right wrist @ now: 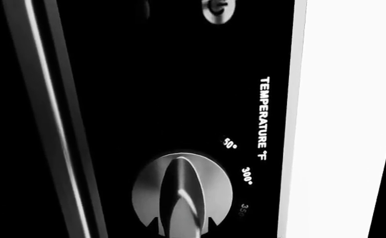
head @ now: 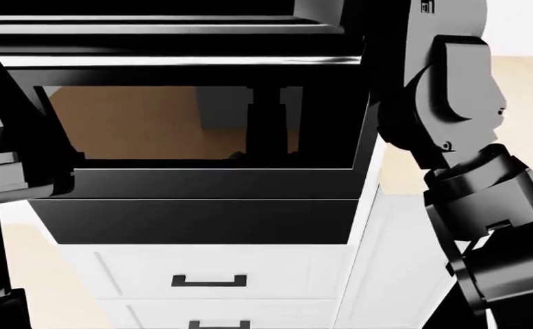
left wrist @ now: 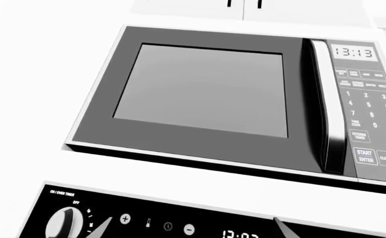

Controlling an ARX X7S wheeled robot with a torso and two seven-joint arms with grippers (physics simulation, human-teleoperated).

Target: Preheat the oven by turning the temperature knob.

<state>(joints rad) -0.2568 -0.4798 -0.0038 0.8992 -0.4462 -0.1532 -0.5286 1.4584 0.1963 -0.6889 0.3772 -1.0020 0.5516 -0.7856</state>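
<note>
One silver temperature knob (right wrist: 181, 194); glossy black oven (head: 203, 178).

Right wrist view: the temperature knob (right wrist: 181, 194) is cut by the picture's edge at its base, where two dark fingertips (right wrist: 155, 223) only just enter, so the right gripper's state cannot be told. The dial marks past "300" fade to an unreadable grey. A round white button symbol is cropped at the top edge.

Left wrist view: the timer knob (left wrist: 62, 223) and clock digits (left wrist: 240, 234) are cut off; two fingertips (left wrist: 99, 229) barely show. The microwave (left wrist: 206, 94) keypad runs out of the picture, many of its small labels legible.

Head view: arms hide both sides of the oven (head: 203, 171); its control panel is lost in dark blur.
</note>
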